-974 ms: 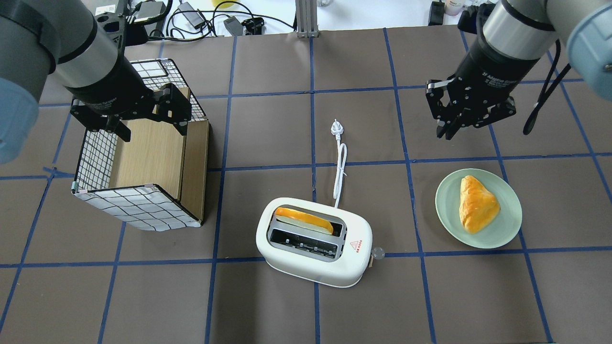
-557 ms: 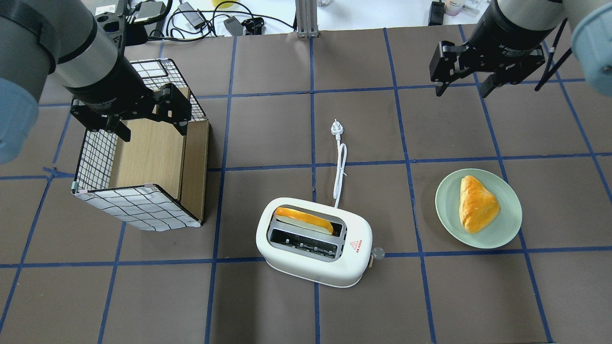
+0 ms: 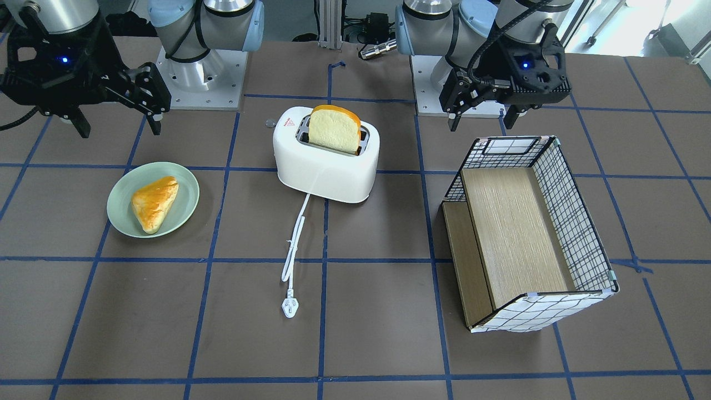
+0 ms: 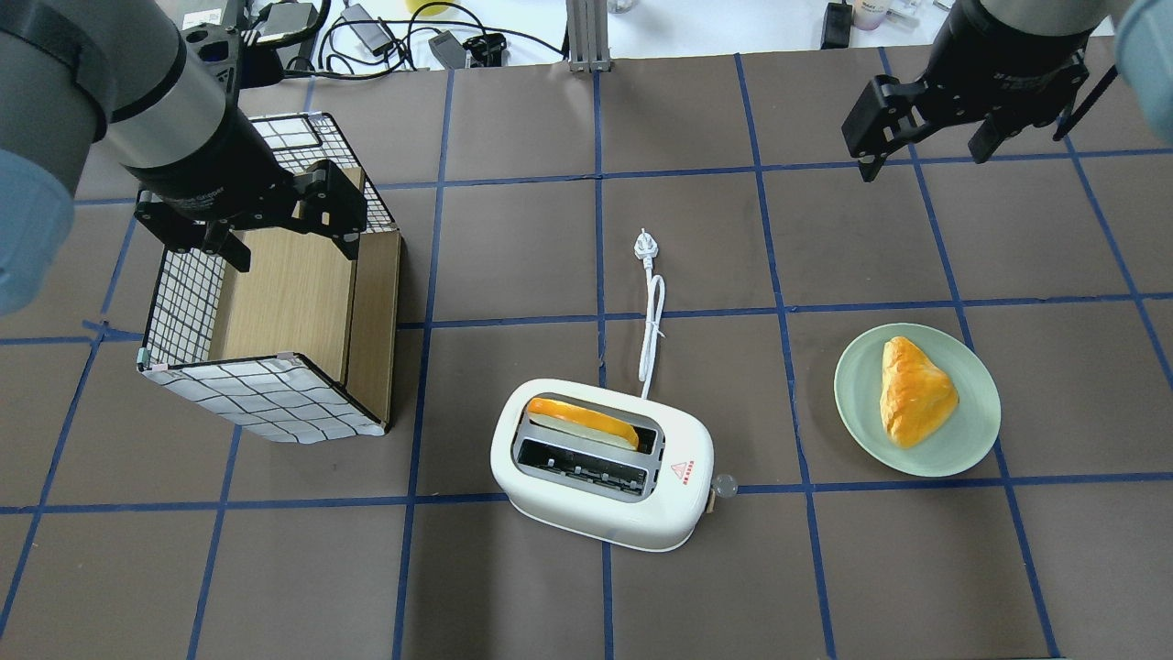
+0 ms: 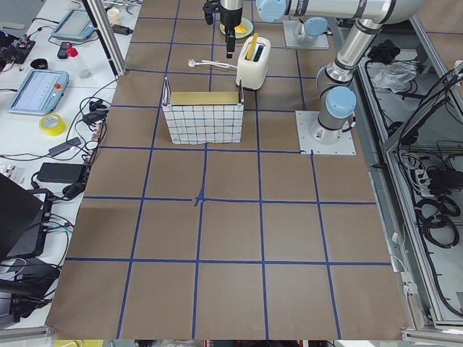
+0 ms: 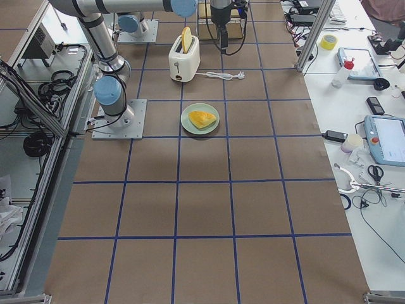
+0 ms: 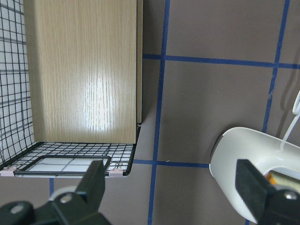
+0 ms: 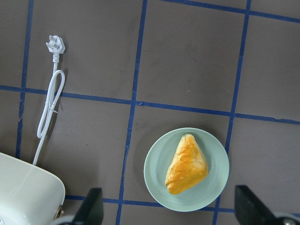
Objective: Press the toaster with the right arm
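Note:
The white toaster (image 4: 600, 495) stands at the table's front middle, with a bread slice (image 4: 582, 422) in its far slot. Its grey lever knob (image 4: 725, 484) sticks out on the right end and is also seen in the front-facing view (image 3: 270, 123). My right gripper (image 4: 926, 158) hangs open and empty at the far right, well away from the toaster (image 3: 328, 166). Its wrist view looks down on the toaster's corner (image 8: 26, 187). My left gripper (image 4: 293, 247) is open and empty above the basket.
A wire basket with a wooden insert (image 4: 266, 399) lies at the left. A green plate (image 4: 852, 403) with a pastry (image 4: 915, 392) sits right of the toaster. The white cord and plug (image 4: 644, 246) run away behind the toaster.
My right gripper has opened and moved away toward the far right of the table. The left arm, toaster and plate have not moved.

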